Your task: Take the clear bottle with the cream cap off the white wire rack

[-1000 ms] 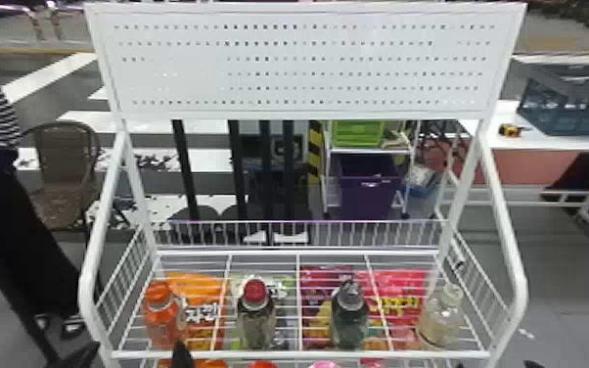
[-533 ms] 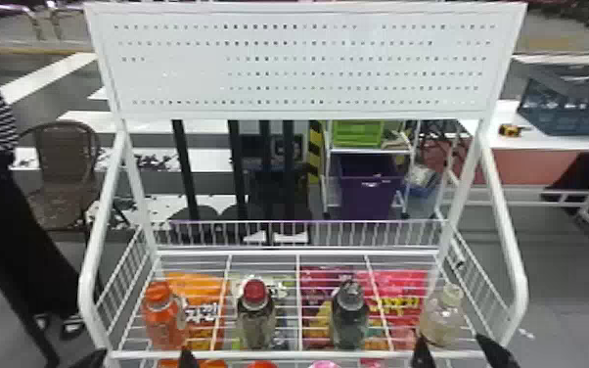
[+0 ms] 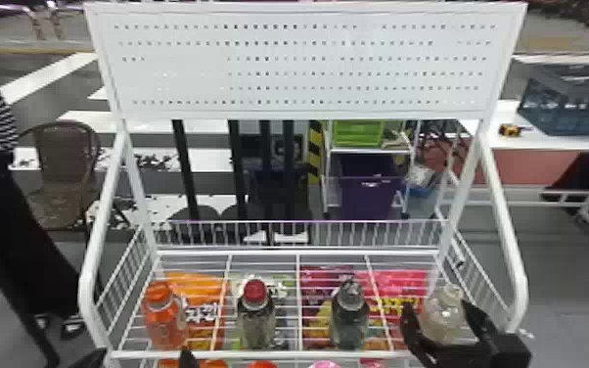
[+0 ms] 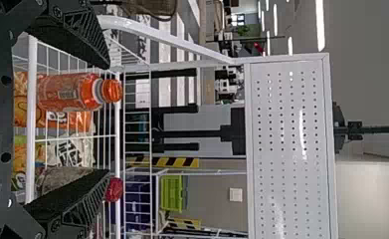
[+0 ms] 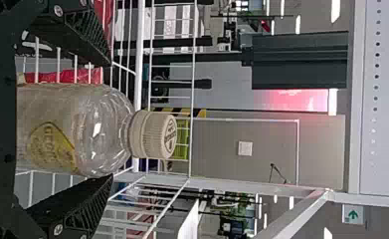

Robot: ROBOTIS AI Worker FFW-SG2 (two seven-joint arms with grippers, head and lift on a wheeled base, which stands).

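- The clear bottle (image 3: 442,315) stands upright on the white wire rack (image 3: 259,354), in the lower right of the head view; its cream cap (image 5: 154,134) is on.
- The right end effector (image 3: 437,308) is spread wide around that bottle, one finger on each side of it. In the right wrist view there is a gap between the bottle and one finger; whether the other touches it, I cannot tell.
- The left end effector (image 3: 142,353) is at the lower left of the head view, by the rack's front bar, its fingers well apart and nothing in its hold.
- An orange bottle (image 3: 165,320) stands at the lower left of the head view, on the rack.
- Between it and the clear bottle are a bottle with a red cap (image 3: 256,323), left of centre, and a dark greenish bottle (image 3: 350,323), right of centre.
- Colourful bags lie behind the bottles, among them an orange bag (image 3: 198,283) and a pink bag (image 3: 401,281).
- A perforated white panel (image 3: 303,58) spans the top of the rack, across the upper frame.
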